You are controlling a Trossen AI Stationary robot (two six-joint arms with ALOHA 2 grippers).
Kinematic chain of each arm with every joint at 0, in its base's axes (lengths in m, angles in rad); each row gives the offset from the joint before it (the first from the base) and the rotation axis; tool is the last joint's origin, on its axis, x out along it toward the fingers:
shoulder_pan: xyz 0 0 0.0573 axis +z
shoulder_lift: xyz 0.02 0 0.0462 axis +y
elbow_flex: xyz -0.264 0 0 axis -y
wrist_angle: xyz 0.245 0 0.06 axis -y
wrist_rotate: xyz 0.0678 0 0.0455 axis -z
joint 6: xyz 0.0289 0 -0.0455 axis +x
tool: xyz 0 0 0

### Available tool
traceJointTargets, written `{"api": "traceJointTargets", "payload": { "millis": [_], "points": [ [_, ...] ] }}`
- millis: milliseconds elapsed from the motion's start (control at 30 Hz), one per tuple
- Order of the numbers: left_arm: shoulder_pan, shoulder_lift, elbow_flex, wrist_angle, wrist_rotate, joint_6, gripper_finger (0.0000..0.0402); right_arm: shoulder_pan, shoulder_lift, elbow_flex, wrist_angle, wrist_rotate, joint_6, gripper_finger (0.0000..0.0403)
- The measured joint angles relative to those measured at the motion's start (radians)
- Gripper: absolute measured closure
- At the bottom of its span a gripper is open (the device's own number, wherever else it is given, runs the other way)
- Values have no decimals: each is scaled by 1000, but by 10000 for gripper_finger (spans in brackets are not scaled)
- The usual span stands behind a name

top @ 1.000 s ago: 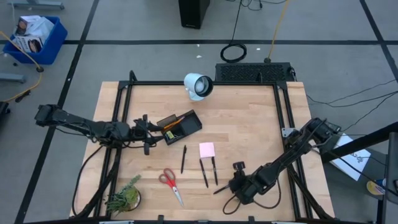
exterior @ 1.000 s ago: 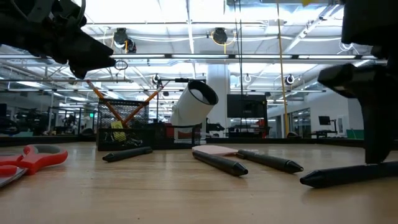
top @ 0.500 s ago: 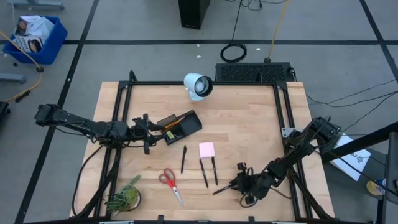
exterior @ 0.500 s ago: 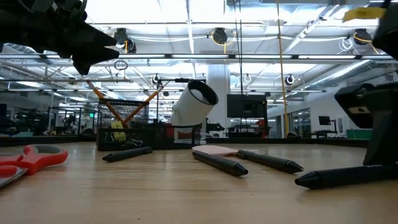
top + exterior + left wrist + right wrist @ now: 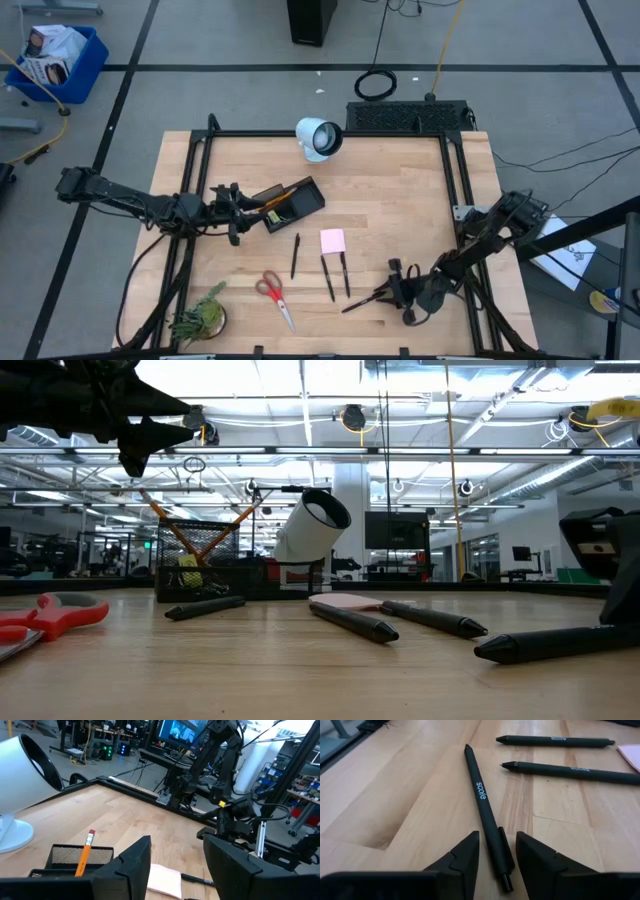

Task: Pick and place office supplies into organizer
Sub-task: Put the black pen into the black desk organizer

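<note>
Right gripper (image 5: 492, 851), fingers parted and empty, straddles the clip end of a black pen (image 5: 485, 807) lying low-centre-right on the tabletop (image 5: 400, 210), apparently lined up to close on it.

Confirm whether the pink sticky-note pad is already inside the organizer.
No. In the high view the pink sticky-note pad lies flat on the bare table, apart from the organizer, beside the black pens.

overhead, table-level, two close wrist views
</note>
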Motion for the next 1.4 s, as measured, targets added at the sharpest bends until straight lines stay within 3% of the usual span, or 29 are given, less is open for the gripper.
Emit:
{"api": "traceJointTargets", "payload": {
  "millis": [400, 667, 933, 1167, 1400],
  "points": [
    [0, 0, 0, 0, 0, -11, 215, -7, 135, -54, 284, -24, 5, 365],
    [0, 0, 0, -1, 0, -26, 215, -8, 146, -59, 455, -8, -50, 359],
    [0, 0, 0, 4, 0, -112, 215, -8, 141, -55, 543, 73, -132, 361],
    [0, 0, 0, 5, 37, -425, 215, -8, 137, -25, 588, 92, -233, 360],
    [0, 64, 1, -16, 202, -760, 215, -48, 137, 92, 568, 94, -504, 359]
  ]
}}
